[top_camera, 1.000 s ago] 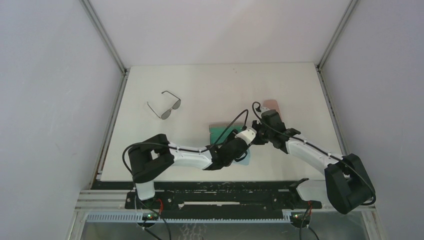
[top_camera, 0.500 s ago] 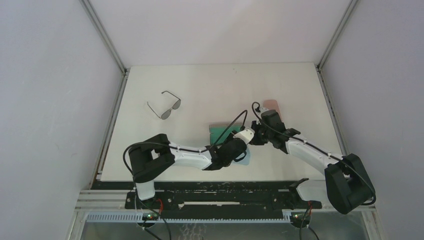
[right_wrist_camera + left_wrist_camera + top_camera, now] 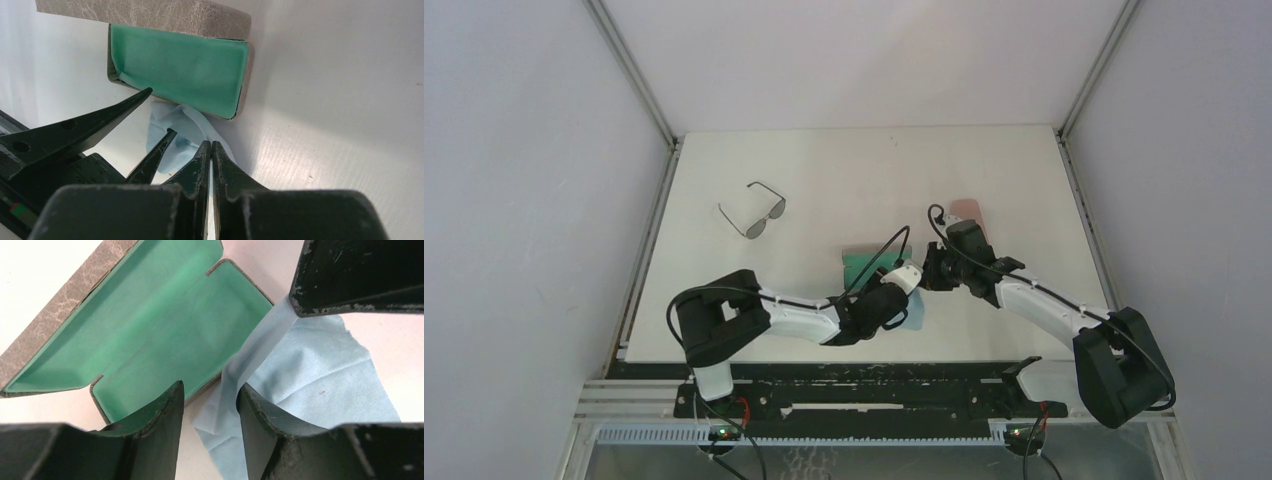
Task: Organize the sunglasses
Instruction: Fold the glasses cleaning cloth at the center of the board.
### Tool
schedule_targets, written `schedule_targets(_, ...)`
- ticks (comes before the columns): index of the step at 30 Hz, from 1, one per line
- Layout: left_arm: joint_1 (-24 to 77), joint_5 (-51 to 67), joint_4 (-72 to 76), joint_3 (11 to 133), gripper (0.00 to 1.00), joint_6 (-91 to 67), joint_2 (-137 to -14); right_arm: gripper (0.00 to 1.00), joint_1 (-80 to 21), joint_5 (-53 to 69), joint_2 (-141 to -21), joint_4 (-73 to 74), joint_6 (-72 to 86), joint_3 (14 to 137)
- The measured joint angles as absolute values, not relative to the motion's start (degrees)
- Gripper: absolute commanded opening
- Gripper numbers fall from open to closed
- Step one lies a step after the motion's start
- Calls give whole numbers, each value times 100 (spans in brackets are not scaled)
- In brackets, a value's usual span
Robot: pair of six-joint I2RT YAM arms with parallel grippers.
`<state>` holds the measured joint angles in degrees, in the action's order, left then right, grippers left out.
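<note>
Sunglasses (image 3: pixel 752 212), one pair in view, lie temples unfolded on the surface (image 3: pixel 844 165) at far left, well apart from both arms and untouched. One grey case (image 3: pixel 165 335) sits open near the middle, green lining up, seemingly ready to receive a pair. One blue cloth (image 3: pixel 310 370) lies just beside it. The right jaws are pressed together on a raised fold of it, likely to lift it clear or toward the case. The left jaws stand half apart astride that fold, not clamped. One pink case (image 3: pixel 965 207) lies beyond the right arm, partly hidden.
</note>
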<state>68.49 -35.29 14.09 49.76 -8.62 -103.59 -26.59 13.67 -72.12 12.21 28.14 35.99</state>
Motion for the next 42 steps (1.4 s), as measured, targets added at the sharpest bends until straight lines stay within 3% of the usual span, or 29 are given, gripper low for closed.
schedule_targets(24,6890,-3385,1406,4530,41,-1302,-10077,0,-2633,1369,-7203,1221,2814,3575)
schedule_targets(32,6932,-3385,1406,4477,22,-1315,-10027,0,-2633,1369,-7194,1221,2814,3555)
schedule_targets(38,6952,-3376,1398,4469,1,-1302,-9939,0,-2633,1389,-7166,1221,2812,3553)
schedule_targets(42,6960,-3312,1380,4412,0,-1286,-9666,0,-2633,1396,-7144,1223,2792,3553)
